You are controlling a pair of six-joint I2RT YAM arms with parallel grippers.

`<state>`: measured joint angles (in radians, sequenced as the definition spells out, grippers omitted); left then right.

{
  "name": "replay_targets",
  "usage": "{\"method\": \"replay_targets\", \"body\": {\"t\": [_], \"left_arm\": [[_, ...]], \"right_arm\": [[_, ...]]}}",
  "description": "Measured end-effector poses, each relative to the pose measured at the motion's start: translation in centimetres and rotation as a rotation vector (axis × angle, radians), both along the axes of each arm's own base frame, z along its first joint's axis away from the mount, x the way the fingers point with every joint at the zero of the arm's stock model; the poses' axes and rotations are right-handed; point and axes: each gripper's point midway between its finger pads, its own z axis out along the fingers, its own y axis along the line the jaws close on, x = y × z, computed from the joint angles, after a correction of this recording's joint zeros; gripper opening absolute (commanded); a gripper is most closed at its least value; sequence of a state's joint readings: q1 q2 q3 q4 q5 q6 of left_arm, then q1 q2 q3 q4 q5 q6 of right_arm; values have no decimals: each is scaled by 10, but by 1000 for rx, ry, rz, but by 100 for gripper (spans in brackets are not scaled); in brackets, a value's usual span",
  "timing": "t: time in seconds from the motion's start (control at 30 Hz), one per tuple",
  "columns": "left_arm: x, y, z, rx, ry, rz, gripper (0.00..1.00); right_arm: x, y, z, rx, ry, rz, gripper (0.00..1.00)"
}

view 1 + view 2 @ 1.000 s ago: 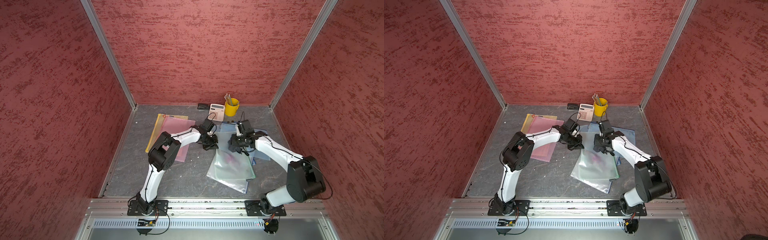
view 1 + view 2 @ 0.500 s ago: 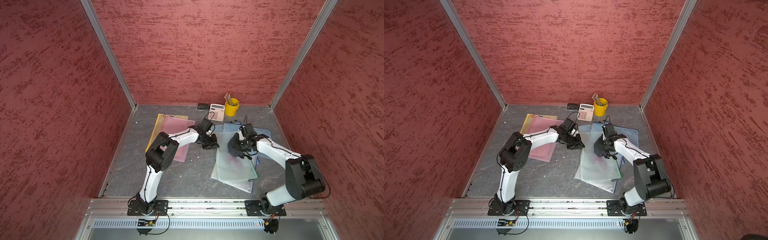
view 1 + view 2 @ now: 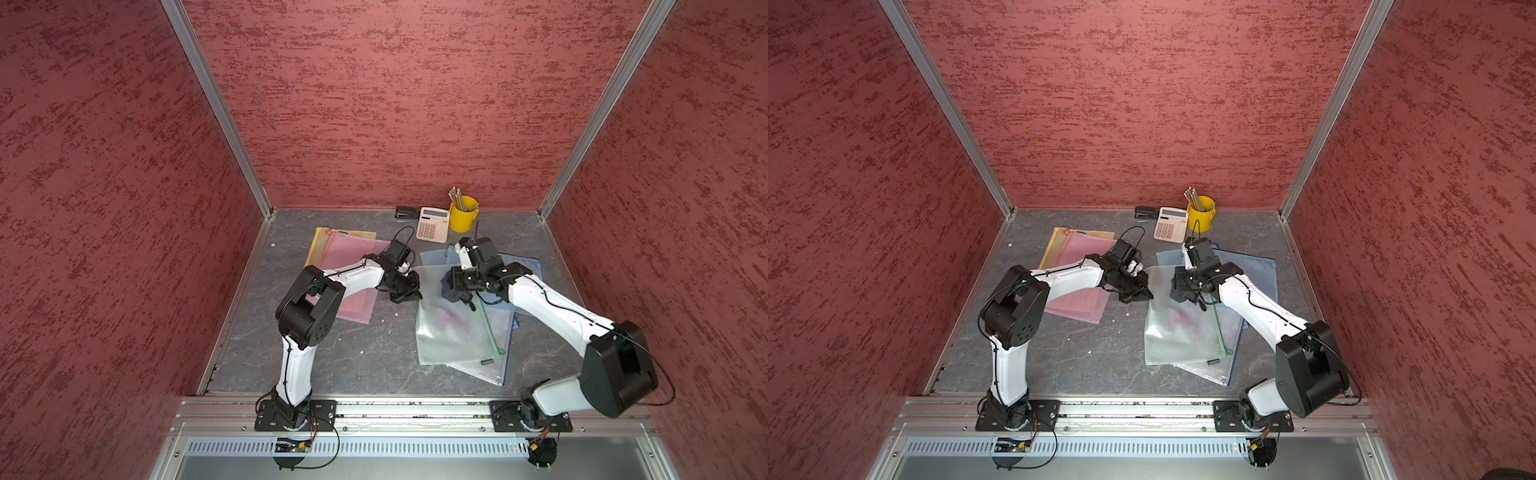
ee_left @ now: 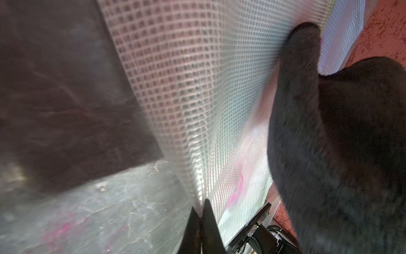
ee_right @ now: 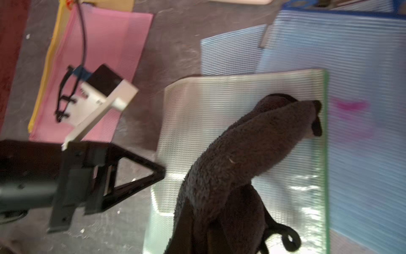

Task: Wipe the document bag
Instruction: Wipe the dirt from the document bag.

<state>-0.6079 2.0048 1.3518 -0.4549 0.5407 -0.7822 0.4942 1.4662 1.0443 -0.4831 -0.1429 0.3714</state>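
Left gripper pinches document bag, right gripper clamps cloth; cup holds pencils.

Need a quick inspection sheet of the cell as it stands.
Surface: grey tabletop, a few pale specks.
Job's things: document bag, pink smear on it; dark cloth held above it.
Clutter: pink bag, blue bags, calculator, stapler, pencil cup.
Grippers: left gripper shut on the document bag's left edge; right gripper shut on the dark cloth.
Cables: black cable looped by the left gripper.
Surroundings: red walls, aluminium frame.
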Motion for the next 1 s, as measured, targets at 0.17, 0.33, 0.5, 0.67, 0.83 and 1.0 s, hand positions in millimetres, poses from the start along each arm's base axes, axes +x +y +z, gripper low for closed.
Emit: {"method": "replay_targets", "body": {"t": [0.17, 0.33, 0.5, 0.67, 0.83, 1.0], "left_arm": [[-2, 2, -2, 4, 1, -2, 0], [-4, 14, -13, 21, 30, 17, 0], [-3, 19, -17, -5, 60, 23, 0], [-1, 20, -23, -12, 83, 20, 0], [5, 11, -17, -17, 51, -13, 0], [6, -5, -5, -35, 6, -52, 0]], "right_arm": [[-34, 50, -60, -30, 115, 121, 0], [-63, 41, -116, -70, 221, 100, 0], [-74, 38, -119, 1, 210, 47, 0], [-133, 5, -112, 0, 300, -3, 0], [-135, -31, -62, -90, 347, -104, 0], [-36, 7, -8, -79, 162, -104, 0]]}}
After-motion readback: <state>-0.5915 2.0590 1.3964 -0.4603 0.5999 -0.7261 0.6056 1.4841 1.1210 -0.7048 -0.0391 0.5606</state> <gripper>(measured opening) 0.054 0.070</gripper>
